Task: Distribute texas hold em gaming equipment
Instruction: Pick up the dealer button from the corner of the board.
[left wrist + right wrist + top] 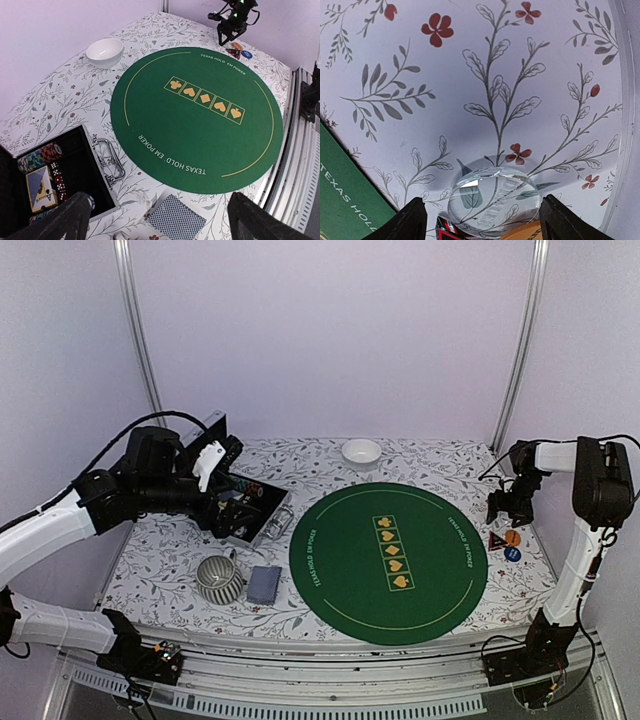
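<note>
In the right wrist view a pale clear round button (492, 200) lies on the flowered cloth, leaning on an orange button (527, 234) and a red triangular marker (447, 231). My right gripper (482, 220) straddles it, open, with a gap at each finger. From above, that gripper (505, 510) stands at the table's right edge by the orange (512, 537) and blue (513, 554) buttons. My left gripper (160, 220) hangs open above a grey-blue-backed card deck (175, 220), holding nothing. The open case (50, 175) beside it holds chips (40, 156), cards and dice.
The round green mat (388, 560) fills the middle of the table. A ribbed grey mug (220, 578) stands near the front left beside the deck (264, 584). A small white bowl (361, 452) sits at the back. The table's metal rim (630, 100) runs along the front.
</note>
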